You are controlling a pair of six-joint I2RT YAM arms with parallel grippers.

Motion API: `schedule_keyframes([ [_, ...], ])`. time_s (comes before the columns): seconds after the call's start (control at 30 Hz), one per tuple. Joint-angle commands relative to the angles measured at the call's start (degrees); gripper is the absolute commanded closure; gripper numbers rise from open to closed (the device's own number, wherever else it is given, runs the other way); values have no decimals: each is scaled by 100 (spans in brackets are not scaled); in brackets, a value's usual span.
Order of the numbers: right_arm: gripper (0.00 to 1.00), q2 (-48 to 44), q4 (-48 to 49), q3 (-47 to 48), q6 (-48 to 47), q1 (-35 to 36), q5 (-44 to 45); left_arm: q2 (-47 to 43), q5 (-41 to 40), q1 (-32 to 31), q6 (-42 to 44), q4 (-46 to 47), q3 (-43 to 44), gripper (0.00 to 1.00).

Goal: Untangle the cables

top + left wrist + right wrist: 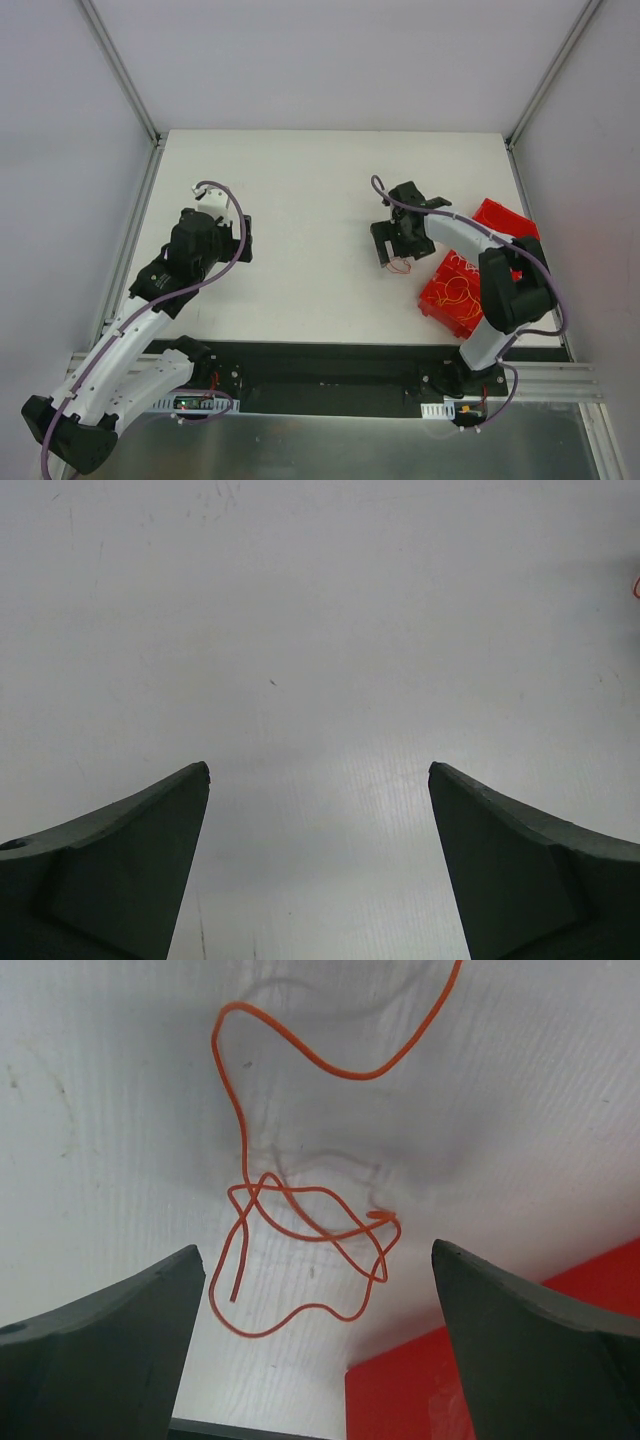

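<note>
A thin red-orange cable [300, 1230] lies in loose crossed loops on the white table, one strand running up and away from them. My right gripper [318, 1252] is open just above it, with the loops between and ahead of the fingers, not touching. In the top view the right gripper [395, 250] hovers over this cable [400, 265]. More yellow-orange cables [458, 292] lie tangled in a red tray [432, 300]. My left gripper [318, 768] is open and empty over bare table, at the left in the top view [235, 240].
The red tray's far end shows beyond my right arm at the right edge. The tray's corner [430, 1400] shows beside my right finger. A speck of red [636, 585] shows at the left wrist view's right edge. A black rail [330, 370] runs along the front.
</note>
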Motion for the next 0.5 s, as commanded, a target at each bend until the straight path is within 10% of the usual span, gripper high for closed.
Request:
schedule_keyframes([
  [0.0,2,336,189,235,-36,40,48,13,105,75,89,185,32,10],
  [0.1,10,565,234,331,-1,189,91,23,211,119,89,185,67,10],
  [0.47,96,-75,250,296,385,1752,-540,136,404,136,80,185,50,10],
])
